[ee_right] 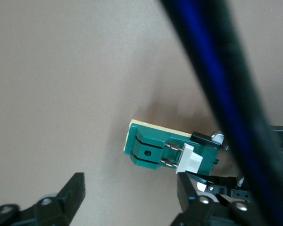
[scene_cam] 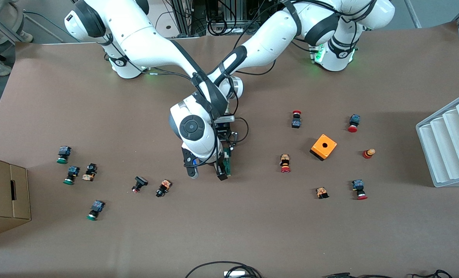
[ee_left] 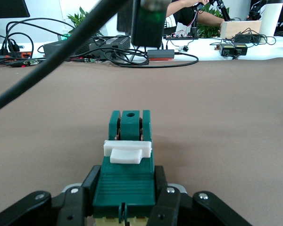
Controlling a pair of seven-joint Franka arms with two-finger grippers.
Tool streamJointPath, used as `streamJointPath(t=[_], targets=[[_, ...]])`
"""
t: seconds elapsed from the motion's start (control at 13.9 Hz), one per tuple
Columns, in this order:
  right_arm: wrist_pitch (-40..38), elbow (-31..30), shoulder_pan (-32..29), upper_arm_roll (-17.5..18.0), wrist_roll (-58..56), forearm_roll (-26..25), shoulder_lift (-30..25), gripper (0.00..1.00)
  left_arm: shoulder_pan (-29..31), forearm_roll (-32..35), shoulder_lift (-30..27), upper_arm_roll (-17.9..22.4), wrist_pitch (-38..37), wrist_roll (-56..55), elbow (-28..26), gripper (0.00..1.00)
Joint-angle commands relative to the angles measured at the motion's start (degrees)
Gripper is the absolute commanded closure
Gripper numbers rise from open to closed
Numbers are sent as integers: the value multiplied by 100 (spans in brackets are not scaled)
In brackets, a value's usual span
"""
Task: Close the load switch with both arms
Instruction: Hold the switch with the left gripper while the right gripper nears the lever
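The load switch [scene_cam: 228, 165], a narrow green bar with a white sliding block [ee_left: 127, 151], sits low at the middle of the table. My left gripper [ee_left: 126, 173] is shut on one end of it, its black fingers [ee_left: 92, 181] pressed against both green sides. In the front view the left gripper [scene_cam: 226, 152] is mostly hidden under the right arm's wrist. My right gripper [scene_cam: 207, 174] hangs open over the switch's other end. In the right wrist view one right finger [ee_right: 188, 186] is beside the white block [ee_right: 191, 161] and the other [ee_right: 75, 188] stands well off the load switch [ee_right: 151, 148].
An orange box with a hole [scene_cam: 323, 146] and several red-capped push buttons [scene_cam: 285, 163] lie toward the left arm's end. Green-capped buttons [scene_cam: 63, 154] and a cardboard box [scene_cam: 3, 193] are toward the right arm's end. A white ribbed tray [scene_cam: 449, 143] stands at the table edge.
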Motion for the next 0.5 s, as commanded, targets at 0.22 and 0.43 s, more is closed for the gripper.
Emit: streamJointPath(t=[0.22,0.43], targets=[[658,-990,38,180,39,-107,-534,23,1,68,83,-2,78,-6,157,52],[693,-1026,21,224,39,-142,-543,23,1,68,74,-11,78,3,157,51]])
